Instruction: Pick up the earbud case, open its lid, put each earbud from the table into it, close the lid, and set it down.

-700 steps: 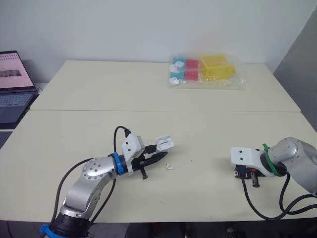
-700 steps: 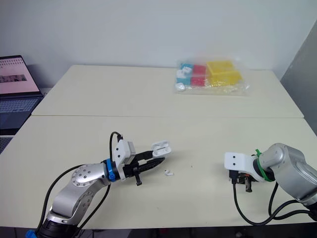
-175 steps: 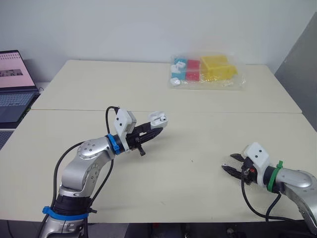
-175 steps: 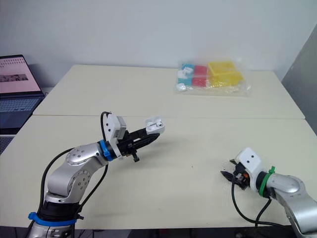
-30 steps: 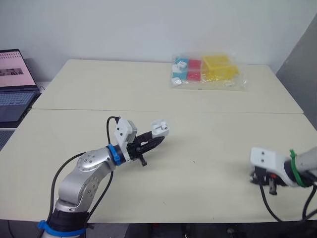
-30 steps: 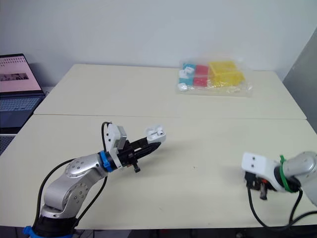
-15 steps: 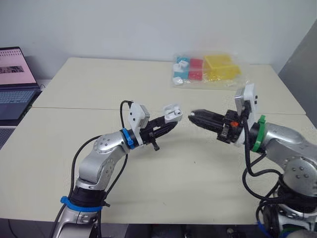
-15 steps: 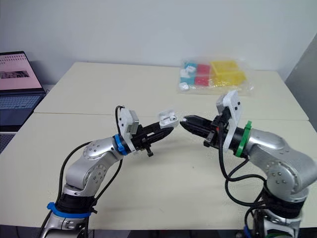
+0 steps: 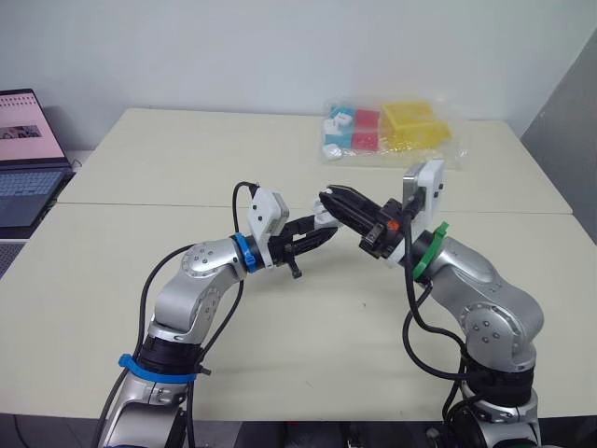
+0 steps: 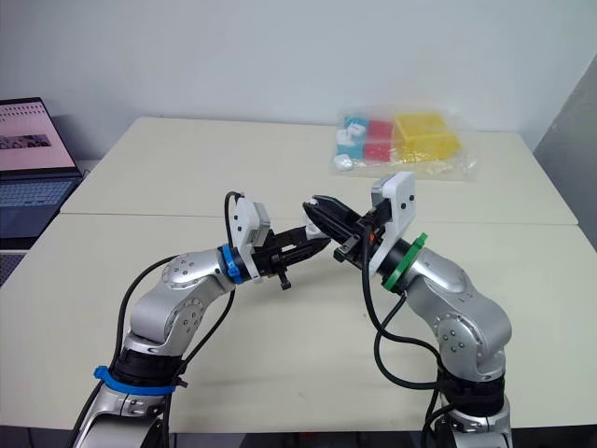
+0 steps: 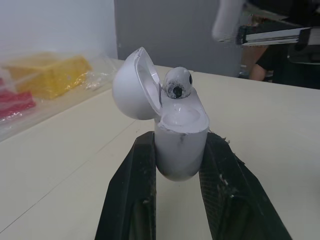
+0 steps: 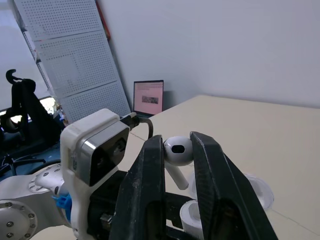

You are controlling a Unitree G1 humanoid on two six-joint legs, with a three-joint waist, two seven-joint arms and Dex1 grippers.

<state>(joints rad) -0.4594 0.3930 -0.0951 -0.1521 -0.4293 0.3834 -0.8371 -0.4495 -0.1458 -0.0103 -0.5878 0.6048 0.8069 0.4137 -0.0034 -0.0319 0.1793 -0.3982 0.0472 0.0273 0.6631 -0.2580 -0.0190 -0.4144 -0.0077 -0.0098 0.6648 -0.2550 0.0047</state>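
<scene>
Left claw [image 9: 311, 235] is clamped on the open earbud case [image 11: 181, 131], one earbud [image 11: 178, 84] seated. Right claw [image 9: 333, 200] pinches the second earbud [image 12: 178, 149] just over it.

A lab-like office room: plain cream tables [image 9: 187, 159], an open laptop [image 9: 26, 131], perforated wall panels [image 12: 65, 50].

Over the table [image 9: 168, 168] the left gripper [image 9: 322, 231] holds the earbud case [image 11: 180, 142], the right gripper [image 9: 328, 198] an earbud [image 12: 178, 149] just above it
</scene>
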